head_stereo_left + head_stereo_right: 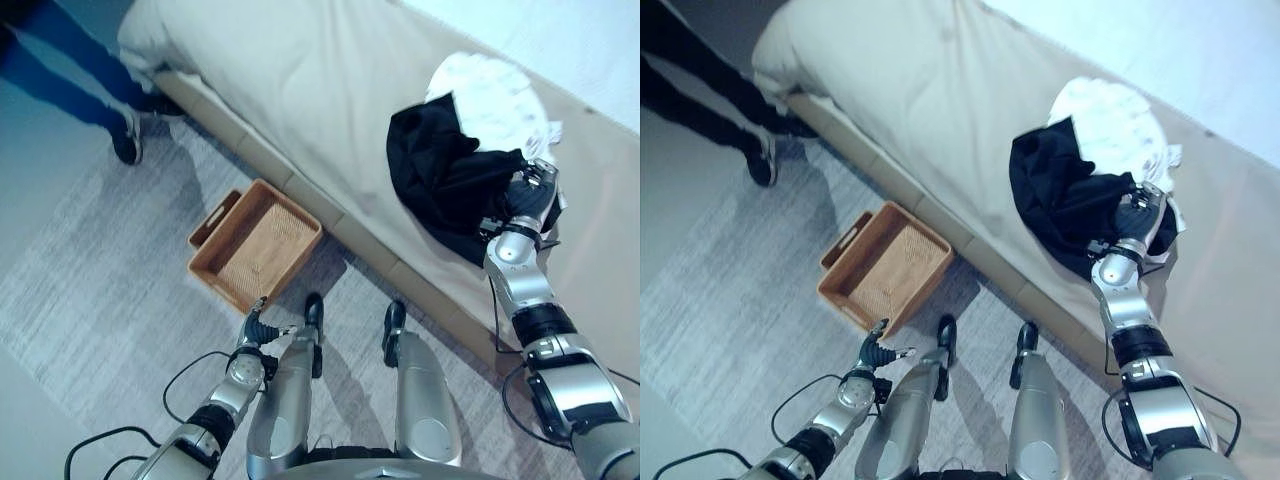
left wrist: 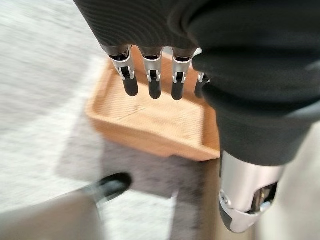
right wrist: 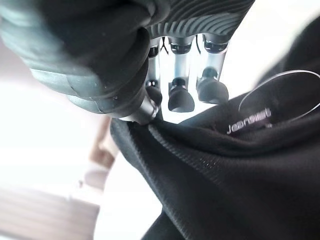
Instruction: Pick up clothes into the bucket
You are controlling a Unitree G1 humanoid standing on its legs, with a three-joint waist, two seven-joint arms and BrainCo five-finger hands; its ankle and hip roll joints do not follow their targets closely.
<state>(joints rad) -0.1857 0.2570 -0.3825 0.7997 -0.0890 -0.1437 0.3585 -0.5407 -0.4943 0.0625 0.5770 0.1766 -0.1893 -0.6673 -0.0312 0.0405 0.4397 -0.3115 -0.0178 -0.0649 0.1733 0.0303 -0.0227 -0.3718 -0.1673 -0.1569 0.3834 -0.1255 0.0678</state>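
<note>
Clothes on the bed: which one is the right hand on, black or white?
The black garment. The right hand pinches its edge between thumb and fingers; the white garment lies behind it, partly under the black one, untouched.

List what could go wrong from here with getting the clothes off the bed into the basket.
1. The right hand pinches only an edge of the black garment, so the fabric may slip free when lifted.
2. The black garment overlaps the white garment on the bed; pulling one may drag the other off onto the floor.
3. The basket sits on the floor beside the bed, near the open left hand, well away from the right hand, so a dangling garment could miss it.
</note>
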